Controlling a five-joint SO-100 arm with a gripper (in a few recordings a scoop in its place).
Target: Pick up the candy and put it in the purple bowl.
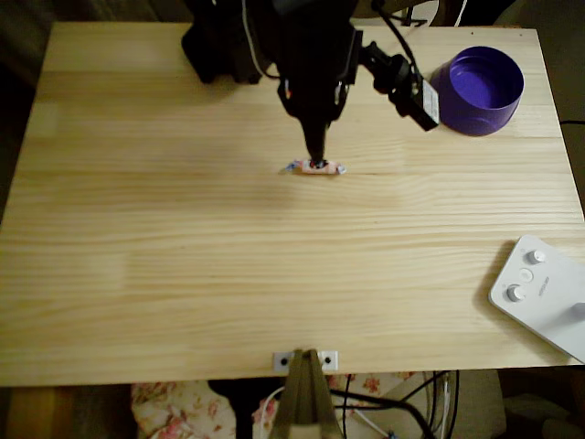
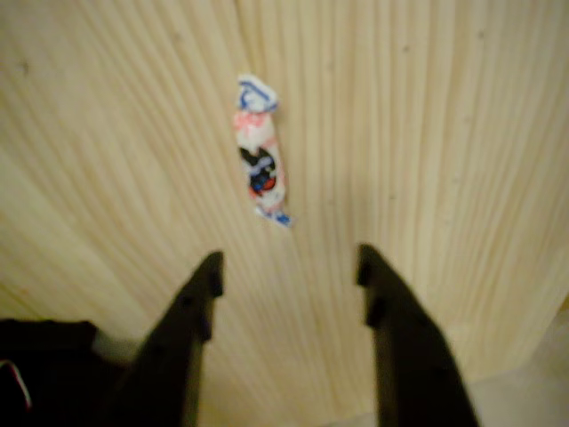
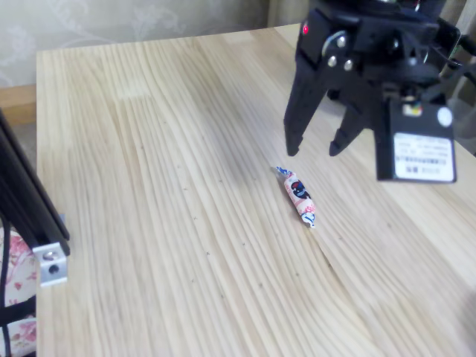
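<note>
Your gripper (image 3: 314,151) hangs with its fingers spread and empty just above the candy (image 3: 299,196), ready to straddle it. The candy lies flat on the table (image 1: 183,274), well apart from the purple bowl (image 1: 479,90).

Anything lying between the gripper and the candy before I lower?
No. In the wrist view only bare table shows between the open gripper and the candy; the fixed view shows the same clear gap.
</note>
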